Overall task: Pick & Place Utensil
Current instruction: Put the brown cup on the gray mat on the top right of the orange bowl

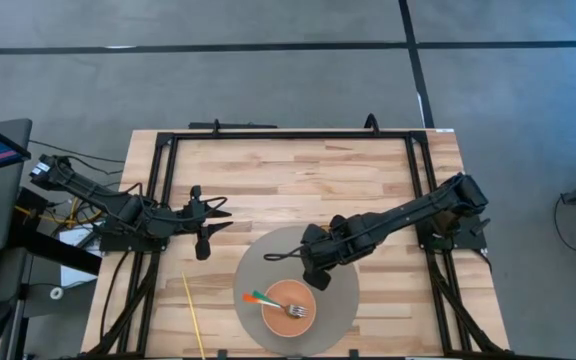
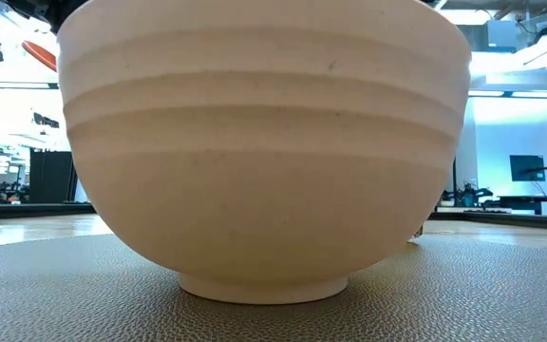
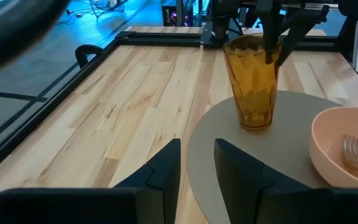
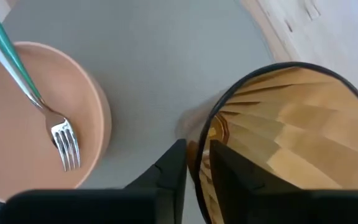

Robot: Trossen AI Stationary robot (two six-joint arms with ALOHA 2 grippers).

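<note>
Overhead, table-level and both wrist views all share the bowl (image 1: 288,306).

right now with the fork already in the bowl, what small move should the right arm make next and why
Probably open the right pincer and lift it straight up off the amber glass. Its fingers pinch the glass's rim, one inside and one outside, while the fork already lies in the pink bowl on the round mat, so nothing seems left to carry.

A round mat (image 1: 340,300) lies at the table's (image 1: 288,170) 6 o'clock edge. On it, a bowl (image 1: 288,305) sits toward 6 o'clock with a fork (image 1: 280,306) resting inside, handle toward 9 o'clock. A glass (image 3: 252,81) stands at the bowl's 12 o'clock. A stick (image 1: 193,315) lies off the mat toward 9 o'clock.
</note>
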